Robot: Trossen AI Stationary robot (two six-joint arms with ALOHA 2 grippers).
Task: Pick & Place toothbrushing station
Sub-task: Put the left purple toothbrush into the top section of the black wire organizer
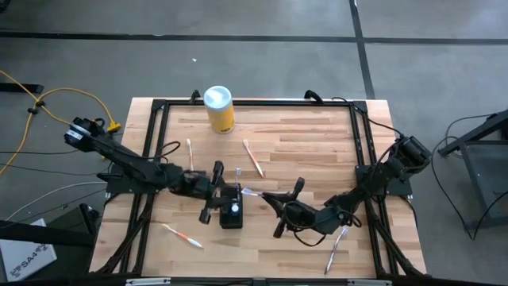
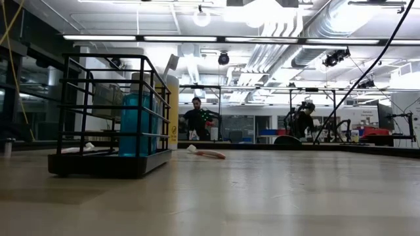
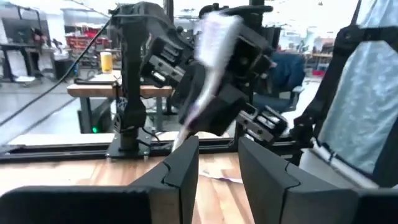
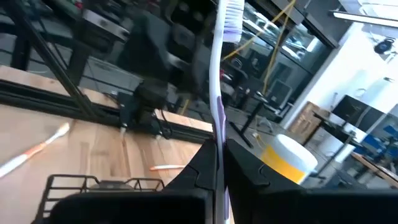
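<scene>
Two end effectors, right (image 1: pixel 255 193) clamping purple toothbrush (image 4: pixel 219 93)

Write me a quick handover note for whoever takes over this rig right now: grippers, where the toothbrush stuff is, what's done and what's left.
Right gripper: shut on a purple-and-white toothbrush, next to the station.
Left gripper: at the station's other side, fingers apart, nothing seen between them.
Toothbrushing station: black wire holder, mid-table toward the front edge, between both grippers.
Loose toothbrushes on the table: one near the yellow canister at, one mid-table, one front left, one front right.
Done: one brush picked up and brought to the station.
Left: seat that brush in the station; the loose ones probably follow.
</scene>
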